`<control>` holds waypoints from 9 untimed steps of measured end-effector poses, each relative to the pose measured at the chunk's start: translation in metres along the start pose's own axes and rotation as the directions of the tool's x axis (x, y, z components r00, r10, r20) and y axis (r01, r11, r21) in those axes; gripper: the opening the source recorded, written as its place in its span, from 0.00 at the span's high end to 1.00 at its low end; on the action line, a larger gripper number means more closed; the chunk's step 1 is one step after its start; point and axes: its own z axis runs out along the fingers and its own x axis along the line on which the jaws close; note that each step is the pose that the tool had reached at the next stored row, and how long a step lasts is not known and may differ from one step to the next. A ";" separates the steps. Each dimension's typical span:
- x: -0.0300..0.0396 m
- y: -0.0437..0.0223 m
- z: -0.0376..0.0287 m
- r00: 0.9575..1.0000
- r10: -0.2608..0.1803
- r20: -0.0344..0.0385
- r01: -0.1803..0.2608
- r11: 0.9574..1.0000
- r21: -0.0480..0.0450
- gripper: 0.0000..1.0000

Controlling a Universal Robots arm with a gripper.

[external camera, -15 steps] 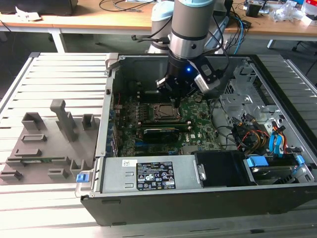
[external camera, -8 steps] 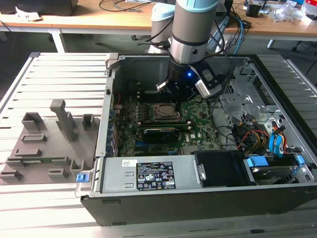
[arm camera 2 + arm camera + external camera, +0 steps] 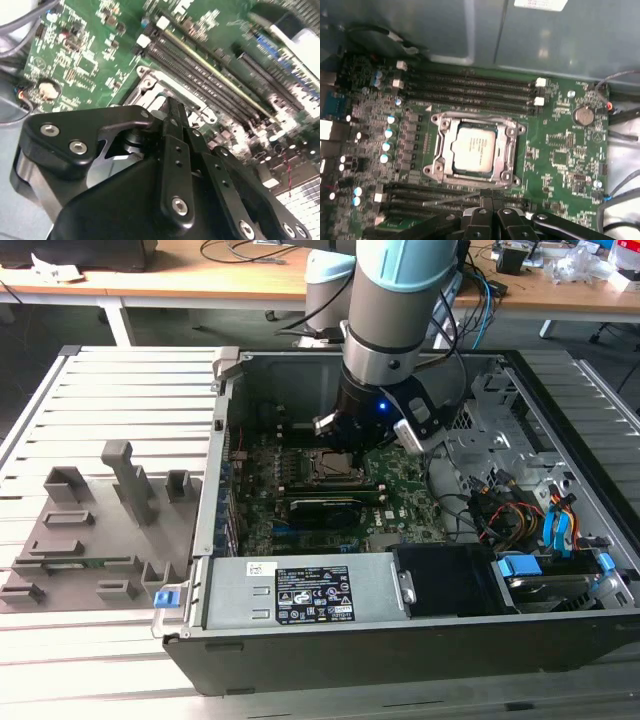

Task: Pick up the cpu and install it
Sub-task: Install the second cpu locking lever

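The black gripper [image 3: 490,212] hangs inside an open computer case [image 3: 330,635], just above the green motherboard [image 3: 560,160]. In the first wrist view its fingers [image 3: 485,202] meet in a narrow point with no gap between them and nothing held. In the second wrist view the gripper [image 3: 170,112] appears from behind; its black linkage covers much of the picture and hides the fingertips' contact point.

The cpu [image 3: 474,149], a pale silver square, lies flat inside the socket [image 3: 476,150], seated within the metal frame, near the fingertips but apart from them. In the exterior view the cpu [image 3: 333,466] shows as a small pale patch just below the arm's wrist, which blocks the board behind it.

Long dark memory slots [image 3: 470,82] run on both sides of the socket; the nearer set is partly cut off by the gripper. A round coin battery [image 3: 583,115] sits on the board well away from the socket.

At the exterior view's left, grey fixture blocks [image 3: 95,530] stand on a slatted metal table [image 3: 110,390]. At the exterior view's right, tangled cables [image 3: 500,505] and blue drive tabs [image 3: 560,535] crowd the case.
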 end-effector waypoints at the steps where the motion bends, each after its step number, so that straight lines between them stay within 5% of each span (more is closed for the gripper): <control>1: 0.0004 -0.0001 0.0010 1.000 0.000 0.000 0.000 1.000 -0.004 0.89; 9: 0.0045 -0.0020 0.0162 1.000 0.000 0.001 0.000 1.000 -0.005 0.89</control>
